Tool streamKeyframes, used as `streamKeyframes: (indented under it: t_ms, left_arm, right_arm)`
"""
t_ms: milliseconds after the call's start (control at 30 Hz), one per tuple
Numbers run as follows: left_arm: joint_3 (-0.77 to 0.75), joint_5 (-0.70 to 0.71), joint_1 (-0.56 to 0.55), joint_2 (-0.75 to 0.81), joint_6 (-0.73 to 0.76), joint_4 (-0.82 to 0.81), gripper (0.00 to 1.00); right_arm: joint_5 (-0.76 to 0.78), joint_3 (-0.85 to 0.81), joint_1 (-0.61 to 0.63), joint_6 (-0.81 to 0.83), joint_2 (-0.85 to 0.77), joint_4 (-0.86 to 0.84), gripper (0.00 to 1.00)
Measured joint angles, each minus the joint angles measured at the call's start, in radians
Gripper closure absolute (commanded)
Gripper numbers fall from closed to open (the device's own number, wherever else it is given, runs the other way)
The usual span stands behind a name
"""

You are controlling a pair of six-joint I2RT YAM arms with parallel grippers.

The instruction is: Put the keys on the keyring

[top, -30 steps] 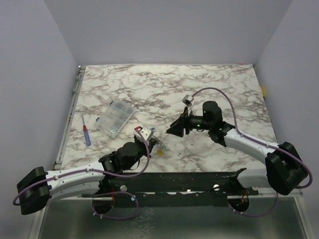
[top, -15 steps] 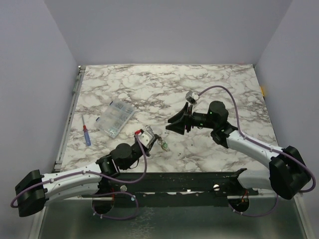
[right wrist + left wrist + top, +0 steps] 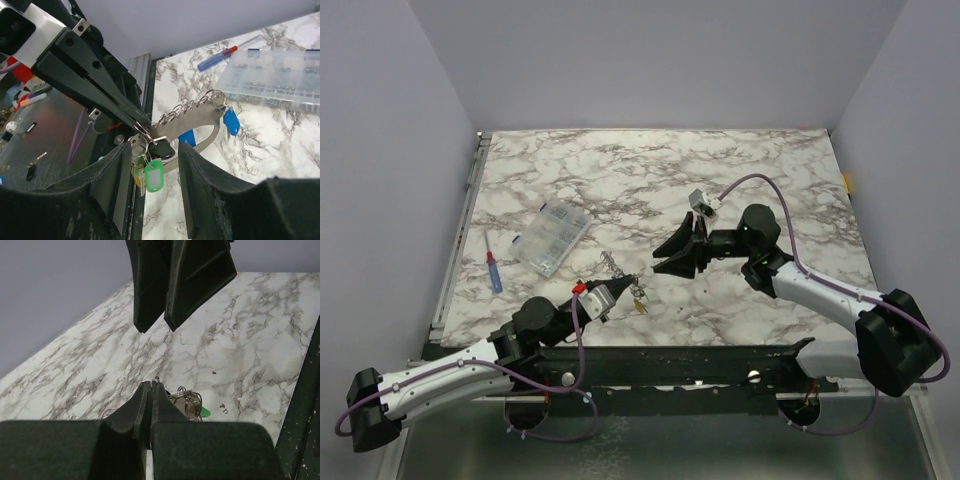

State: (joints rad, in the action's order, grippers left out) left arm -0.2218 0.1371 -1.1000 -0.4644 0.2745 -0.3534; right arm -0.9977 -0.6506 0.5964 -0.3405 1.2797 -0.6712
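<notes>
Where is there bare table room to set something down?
The table's far strip behind the compartment box and right gripper is bare, as is the right side past the right arm. Crowded: near-centre, where left gripper holds the key bunch; screwdriver lines the left edge.

The right gripper [image 3: 154, 150] is holding its fingers apart short of green and yellow tagged keys [image 3: 153, 178], which the left gripper [image 3: 141, 127] is pinching by a small ring [image 3: 144, 133]; a blue key [image 3: 230, 121] is hanging from the grey keyring [image 3: 200, 120] beyond
</notes>
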Motion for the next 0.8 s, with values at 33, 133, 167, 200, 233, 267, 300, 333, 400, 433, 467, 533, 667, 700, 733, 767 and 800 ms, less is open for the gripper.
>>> streamKeyframes:
  t_ms: [33, 133, 167, 200, 233, 267, 300, 333, 400, 433, 467, 533, 667, 700, 733, 767, 800]
  left_arm:
    - [0.000, -0.011, 0.000, 0.002, 0.004, 0.005, 1.00]
    - [0.000, -0.063, 0.000, 0.010, 0.022, 0.012, 1.00]
    - [0.000, -0.079, 0.000, 0.010, 0.026, 0.011, 1.00]
    - [0.000, -0.092, 0.000, 0.012, 0.027, 0.010, 1.00]
    - [0.000, -0.106, 0.000, 0.013, 0.030, 0.007, 1.00]
    - [0.000, -0.119, 0.000, 0.013, 0.031, 0.000, 1.00]
    - [0.000, -0.132, 0.000, 0.013, 0.034, -0.009, 1.00]
    - [0.000, -0.145, 0.000, 0.011, 0.035, -0.018, 1.00]
    - [0.000, -0.166, 0.000, 0.007, 0.037, -0.035, 1.00]
    - [0.000, -0.176, 0.000, 0.005, 0.037, -0.044, 1.00]
    - [-0.001, -0.183, 0.000, 0.005, 0.038, -0.053, 1.00]
    - [-0.005, -0.201, 0.000, 0.005, 0.039, -0.066, 1.00]
    - [-0.024, -0.227, 0.000, 0.006, 0.048, -0.093, 1.00]
    - [-0.031, -0.229, 0.000, 0.008, 0.050, -0.100, 1.00]
    - [-0.035, -0.235, 0.000, 0.010, 0.053, -0.110, 1.00]
    - [-0.037, -0.240, 0.000, 0.013, 0.056, -0.118, 1.00]
    - [-0.038, -0.245, 0.000, 0.016, 0.058, -0.125, 1.00]
  right_arm:
    - [-0.015, 0.000, 0.000, 0.000, 0.002, -0.010, 0.51]
    - [-0.052, -0.001, 0.000, -0.001, 0.002, -0.037, 0.51]
    - [-0.065, -0.001, 0.000, -0.003, 0.002, -0.047, 0.51]
    - [-0.075, -0.001, 0.000, -0.008, 0.002, -0.059, 0.52]
    - [-0.089, -0.001, 0.000, -0.012, 0.002, -0.072, 0.52]
    - [-0.097, -0.001, 0.000, -0.020, 0.002, -0.089, 0.52]
    - [-0.108, -0.001, 0.000, -0.028, 0.002, -0.109, 0.52]
    - [-0.117, -0.001, 0.000, -0.037, 0.002, -0.134, 0.53]
    - [-0.134, 0.001, 0.002, -0.057, 0.002, -0.186, 0.55]
    - [-0.143, 0.003, 0.004, -0.067, 0.002, -0.212, 0.56]
    - [-0.150, 0.005, 0.007, -0.079, 0.002, -0.233, 0.56]
    - [-0.162, 0.008, 0.013, -0.097, 0.002, -0.265, 0.55]
    - [-0.168, 0.009, 0.021, -0.113, -0.011, -0.272, 0.53]
    - [-0.167, 0.009, 0.024, -0.112, -0.018, -0.264, 0.53]
    - [-0.167, 0.009, 0.028, -0.110, -0.029, -0.250, 0.53]
    - [-0.166, 0.009, 0.033, -0.104, -0.039, -0.236, 0.54]
    - [-0.162, 0.008, 0.041, -0.095, -0.049, -0.215, 0.54]
